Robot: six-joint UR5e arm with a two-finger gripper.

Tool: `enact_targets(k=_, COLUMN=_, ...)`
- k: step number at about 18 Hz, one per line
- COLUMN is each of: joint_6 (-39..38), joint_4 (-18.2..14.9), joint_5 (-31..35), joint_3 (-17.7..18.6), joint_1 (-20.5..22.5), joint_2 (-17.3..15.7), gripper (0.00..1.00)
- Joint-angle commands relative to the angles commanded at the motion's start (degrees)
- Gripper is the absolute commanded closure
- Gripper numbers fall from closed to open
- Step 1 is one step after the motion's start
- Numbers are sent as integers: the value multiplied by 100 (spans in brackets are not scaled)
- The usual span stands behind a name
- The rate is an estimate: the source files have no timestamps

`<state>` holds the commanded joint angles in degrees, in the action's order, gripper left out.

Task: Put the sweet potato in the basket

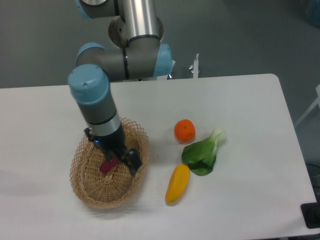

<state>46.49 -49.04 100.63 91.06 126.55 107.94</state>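
Observation:
The sweet potato point(108, 165), a small magenta tuber, lies on the floor of the oval wicker basket point(85, 192) at the left of the table. My gripper point(125, 158) hangs above the basket's right half, just right of the sweet potato and apart from it. Its dark fingers point(134, 163) stand open with nothing between them. The arm's wrist hides the far part of the basket.
A round orange fruit point(184, 130), a green leafy vegetable point(202, 152) and a yellow-orange elongated vegetable point(177, 183) lie to the right of the basket. The table's front edge runs close below the basket.

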Motion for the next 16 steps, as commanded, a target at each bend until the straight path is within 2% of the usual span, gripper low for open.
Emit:
enact_targets(k=1, joint_6=44, joint_4=-35, joint_5=44, joint_3=-9, joint_1=97, joint_2=-79, gripper=0)
enact_targets(k=3, joint_6=350, joint_4=-324, joint_5=36, joint_3=-35, joint_1=430, joint_2=-211, gripper=0)
enact_targets(k=6, joint_6=1534, joint_4=-860, joint_5=-17, joint_3=-184, joint_1=905, joint_2=-440, gripper=0)
enact_targets(k=9, joint_6=2065, joint_4=-1239, joint_5=-156, joint_3=-343, joint_1=1353, joint_2=-546, gripper=0)
enact_targets(k=12, joint_6=2556, joint_4=-1257, joint_5=-596, joint_3=-361, joint_1=1810, joint_2=-616, gripper=0)
enact_targets(k=16, joint_6=2839, joint_4=-1266, joint_5=-746, joint_3=-290, joint_1=2066, joint_2=-739, gripper=0)
